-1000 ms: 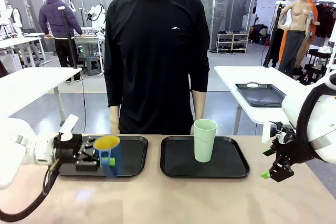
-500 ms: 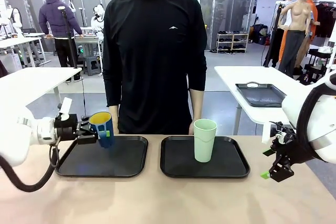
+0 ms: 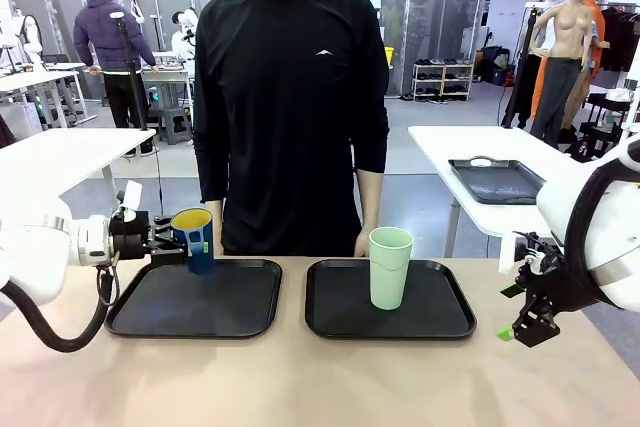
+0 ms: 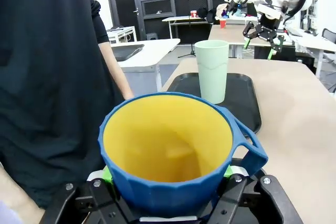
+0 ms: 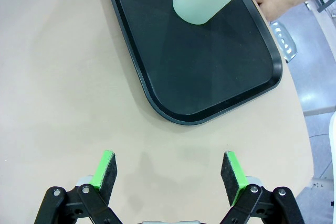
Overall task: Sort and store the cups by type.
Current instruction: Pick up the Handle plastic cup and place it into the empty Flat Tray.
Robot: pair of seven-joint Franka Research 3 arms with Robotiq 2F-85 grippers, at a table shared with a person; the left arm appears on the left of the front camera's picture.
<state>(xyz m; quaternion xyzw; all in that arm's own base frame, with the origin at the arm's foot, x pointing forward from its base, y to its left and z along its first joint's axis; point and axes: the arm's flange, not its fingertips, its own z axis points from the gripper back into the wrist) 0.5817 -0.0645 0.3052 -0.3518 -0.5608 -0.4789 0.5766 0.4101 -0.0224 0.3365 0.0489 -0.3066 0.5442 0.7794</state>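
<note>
blue mug [image 3: 194,238] clamped upright in left gripper [image 3: 172,244] above left tray, green tumbler [image 3: 389,267] on right tray [image 3: 389,300], right gripper [image 5: 170,172] wide open, holding nothing

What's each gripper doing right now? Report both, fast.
Left gripper: shut on the dark blue mug, held above the left tray.
Right gripper: open, holding nothing, over bare table.

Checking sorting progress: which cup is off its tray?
The dark blue mug, yellow inside, held up by the left gripper; the mint tumbler stands on its tray.
</note>
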